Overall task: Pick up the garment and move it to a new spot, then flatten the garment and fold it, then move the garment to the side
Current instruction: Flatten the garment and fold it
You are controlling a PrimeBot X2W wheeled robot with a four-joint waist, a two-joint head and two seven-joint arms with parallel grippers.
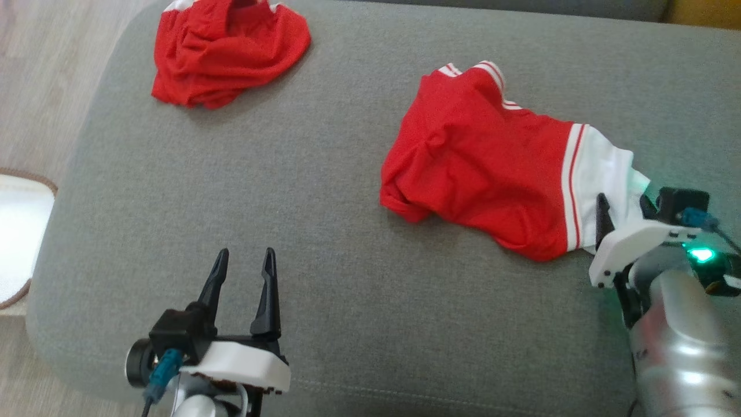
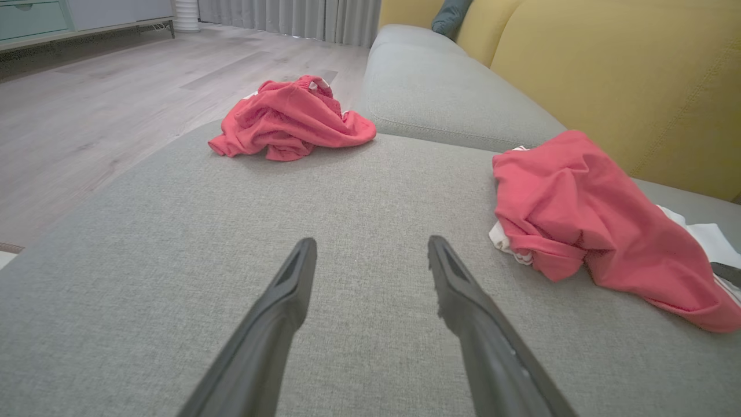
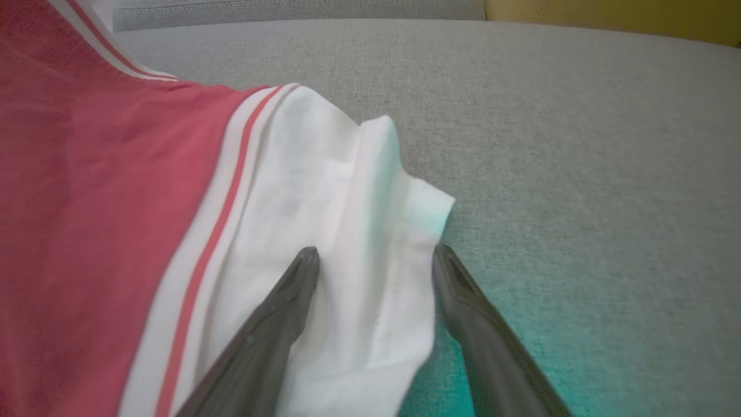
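Note:
The garment (image 1: 480, 162) is red with white striped trim and a white end, and it lies rumpled on the right half of the grey cushion (image 1: 289, 191). My right gripper (image 1: 624, 202) stands open at that white end. In the right wrist view its fingers (image 3: 289, 307) straddle a raised white fold of the garment (image 3: 347, 220), one on each side. My left gripper (image 1: 246, 260) is open over bare cushion at the lower left, well apart from the cloth. In the left wrist view the left gripper (image 2: 370, 249) points across the cushion, with the garment (image 2: 579, 214) to its right.
A second crumpled red garment (image 1: 226, 49) lies at the cushion's far left corner, also in the left wrist view (image 2: 289, 119). Wooden floor (image 1: 40, 87) and a pale basket (image 1: 17, 243) lie left of the cushion. A yellow backrest (image 2: 608, 69) rises behind.

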